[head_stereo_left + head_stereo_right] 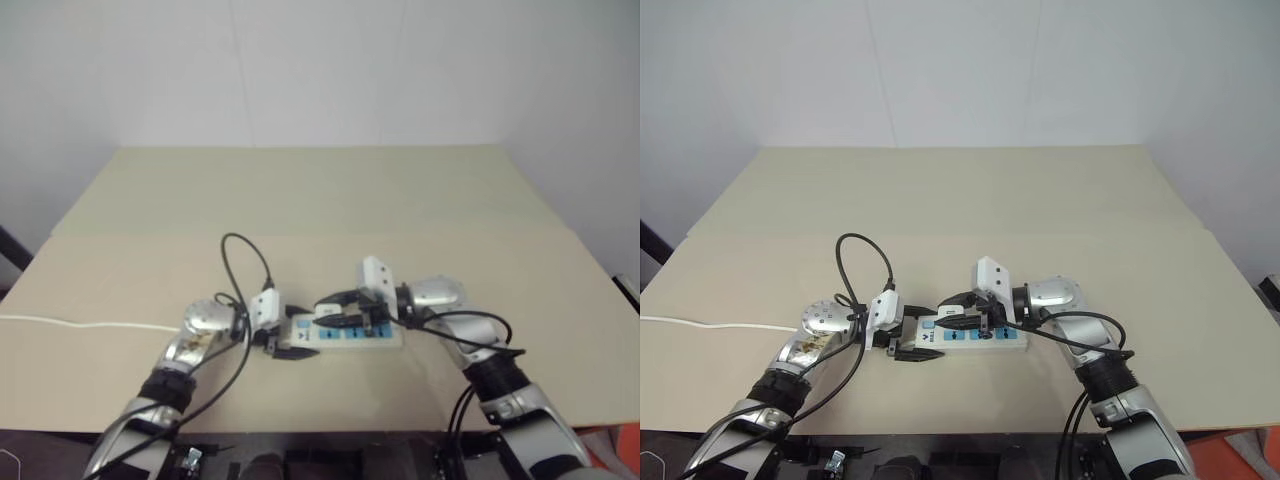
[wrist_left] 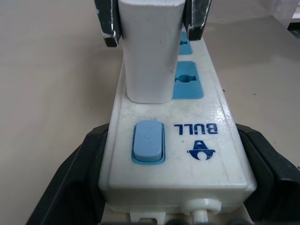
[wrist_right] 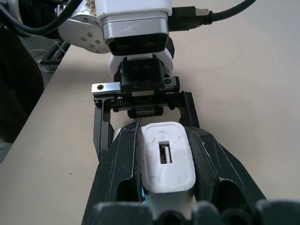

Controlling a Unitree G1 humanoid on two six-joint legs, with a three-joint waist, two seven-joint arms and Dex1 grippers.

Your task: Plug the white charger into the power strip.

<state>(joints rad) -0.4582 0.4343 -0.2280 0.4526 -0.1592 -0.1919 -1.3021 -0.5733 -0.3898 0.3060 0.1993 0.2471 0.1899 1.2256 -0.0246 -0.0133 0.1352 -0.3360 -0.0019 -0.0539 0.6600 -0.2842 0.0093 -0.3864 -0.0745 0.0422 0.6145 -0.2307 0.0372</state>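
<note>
You have the white charger (image 2: 151, 51) standing upright on the power strip (image 2: 206, 154), its long axis vertical and its lower end at the socket next to the blue rocker switch (image 2: 148, 141); whether the prongs are fully seated you cannot tell. In the right wrist view its upper face shows a small rectangular USB port. The strip lies low in the centre of the head views, its long axis running left to right across the tan table (image 1: 330, 190). Beside the switch you can read "BULL" in blue capitals above a small blue logo. Your right gripper (image 3: 161, 154) is clamped on the charger's sides. Your left gripper (image 2: 176, 173) has its fingers spread wide around the strip's switch end, touching both sides. A thin white cord (image 1: 80, 324) trails toward the left edge of the frame.
</note>
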